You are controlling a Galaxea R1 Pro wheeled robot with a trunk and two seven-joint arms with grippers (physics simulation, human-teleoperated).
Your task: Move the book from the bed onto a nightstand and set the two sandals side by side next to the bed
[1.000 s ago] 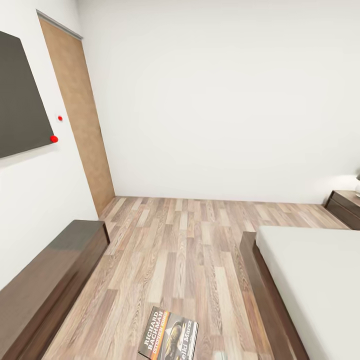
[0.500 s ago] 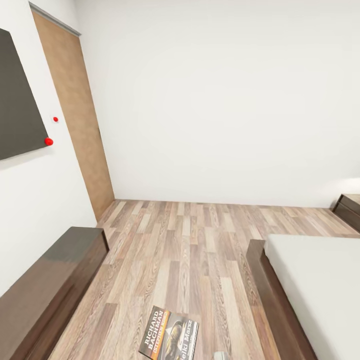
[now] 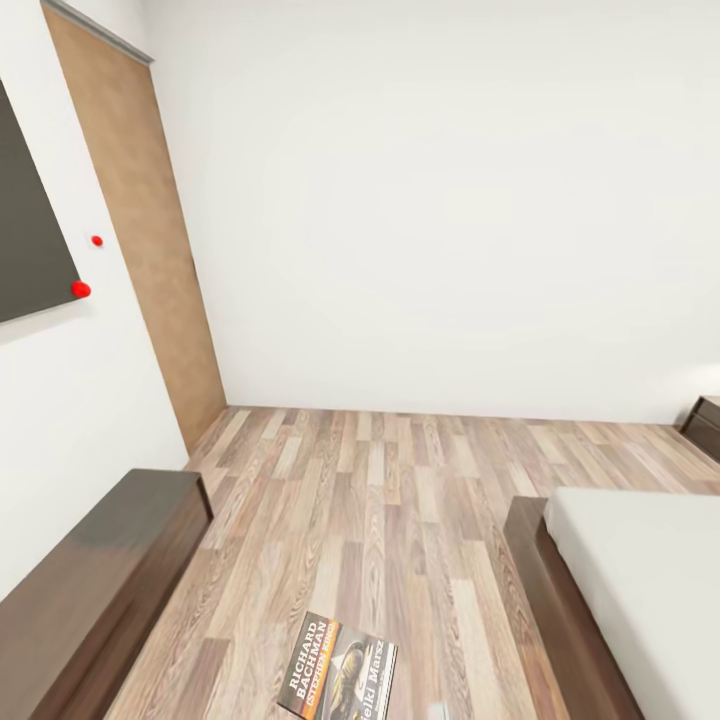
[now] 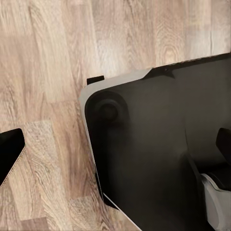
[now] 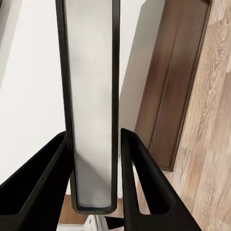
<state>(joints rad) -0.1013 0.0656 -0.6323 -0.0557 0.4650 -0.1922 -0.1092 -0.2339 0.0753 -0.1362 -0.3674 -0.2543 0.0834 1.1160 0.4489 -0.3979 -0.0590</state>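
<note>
Right gripper (image 5: pixel 92 135): two black fingers (image 5: pixel 41 183) clamped against both covers of the book. The jaws are narrow, with only the book's thickness between them.
Book (image 3: pixel 338 668): small thin paperback with a dark cover, an orange band, white lettering and a car picture. In the head view it sits at the bottom edge, raised above the floor and tilted, cover facing up. The right wrist camera sees it edge-on as a pale-grey block of pages between thin dark covers.
Left gripper (image 4: pixel 116 149): black fingertips (image 4: pixel 9 154) show at opposite edges of the left wrist view, spread wide, with nothing held between them. Beyond them are the robot's dark, grey-rimmed base (image 4: pixel 159 154) and the planks.
Bed (image 3: pixel 560 600): low platform with a dark-brown wooden frame and a plain pale-grey mattress (image 3: pixel 645 590). It is at the right of the head view, with a bare top where visible. The book is off it, over the floor beside the frame.
Nightstand (image 3: pixel 705 425): dark reddish-brown wooden cabinet, with only a corner showing at the far right edge against the white back wall (image 3: pixel 440 200), well apart from the book.
Floor (image 3: pixel 380 500): brown wood planks, an open strip between bed and dresser.
Long dark-brown glossy dresser (image 3: pixel 90 580): along the left wall, opposite the bed.
Left wall: tall tan door panel (image 3: pixel 150 250) near the corner; a dark flat panel (image 3: pixel 30 220) with two red dots (image 3: pixel 80 289) just beside its edge.
</note>
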